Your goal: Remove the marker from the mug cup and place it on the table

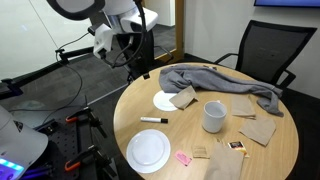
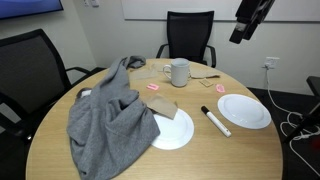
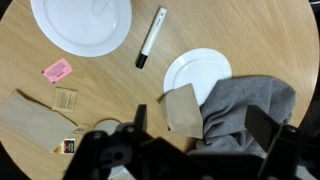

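- The marker [image 3: 151,37], white with black ends, is lying flat on the table [image 3: 230,25], well below the gripper [image 2: 239,37].
- The mug cup [image 2: 180,72] is standing upright, also well below it.

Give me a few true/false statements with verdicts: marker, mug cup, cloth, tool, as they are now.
1. The marker stands inside the mug cup. False: it lies flat on the table, between the bare plate and the part-covered plate.
2. The mug cup stands upright on the table. True.
3. The grey cloth overlaps the edge of the part-covered plate. True.
4. The tool is shut on the marker. False: it is raised well above the table, open and holding nothing.
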Robot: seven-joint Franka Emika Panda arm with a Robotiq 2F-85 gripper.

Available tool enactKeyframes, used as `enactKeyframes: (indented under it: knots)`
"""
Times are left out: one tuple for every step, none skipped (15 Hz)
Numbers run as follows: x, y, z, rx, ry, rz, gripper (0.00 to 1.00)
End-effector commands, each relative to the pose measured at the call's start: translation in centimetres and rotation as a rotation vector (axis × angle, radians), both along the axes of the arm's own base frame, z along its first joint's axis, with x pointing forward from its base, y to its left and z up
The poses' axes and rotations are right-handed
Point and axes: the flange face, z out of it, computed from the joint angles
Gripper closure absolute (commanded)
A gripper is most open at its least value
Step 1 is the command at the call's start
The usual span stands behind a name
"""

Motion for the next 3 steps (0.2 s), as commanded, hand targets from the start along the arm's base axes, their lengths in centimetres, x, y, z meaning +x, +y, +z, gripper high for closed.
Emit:
enactKeyframes:
  knots:
    - [-0.05,0.02,0.08,-0.001,0.000,0.000,0.00]
    - [-0.06,0.00,0.08,-0.001,0.000,0.000,0.00]
    - [-0.06,-0.03,0.08,-0.001,-0.001,-0.001,0.00]
